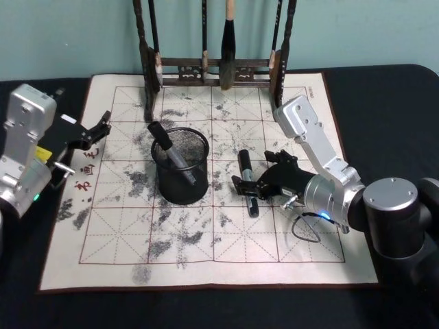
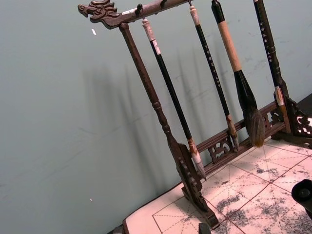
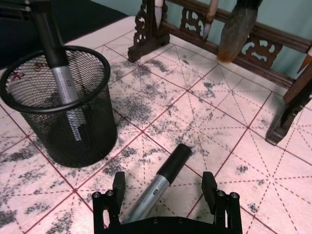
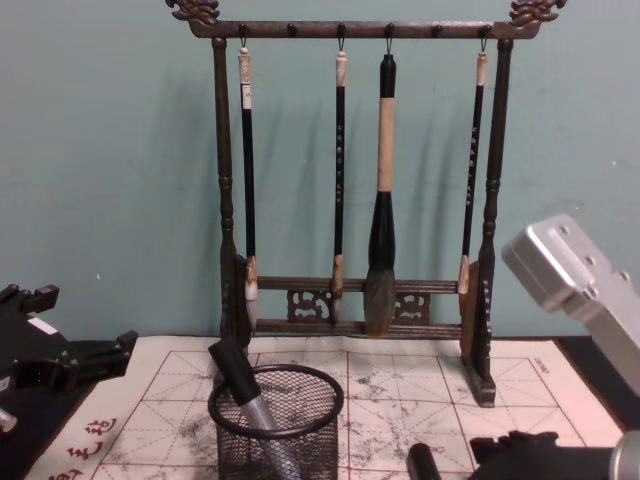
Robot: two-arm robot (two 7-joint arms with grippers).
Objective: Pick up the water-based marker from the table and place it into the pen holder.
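Note:
A water-based marker (image 1: 243, 163) with a black cap and grey barrel lies on the white mat of the table (image 1: 274, 236), right of the pen holder (image 1: 180, 179). My right gripper (image 1: 251, 175) is low over it and open. In the right wrist view its fingers (image 3: 118, 188) stand on either side of the marker (image 3: 173, 163), apart from it. The pen holder (image 3: 92, 131) is a black mesh cup with another marker (image 3: 61, 80) leaning inside. The chest view shows the pen holder (image 4: 300, 440) from the side. My left gripper (image 1: 101, 127) is parked open at the mat's left edge.
A tall dark wooden rack (image 1: 212, 68) hung with brushes stands along the back of the mat, behind the holder; it also appears in the chest view (image 4: 350, 300). The mat carries grey ink stains and red grid lines. Dark tabletop (image 1: 384, 96) surrounds the mat.

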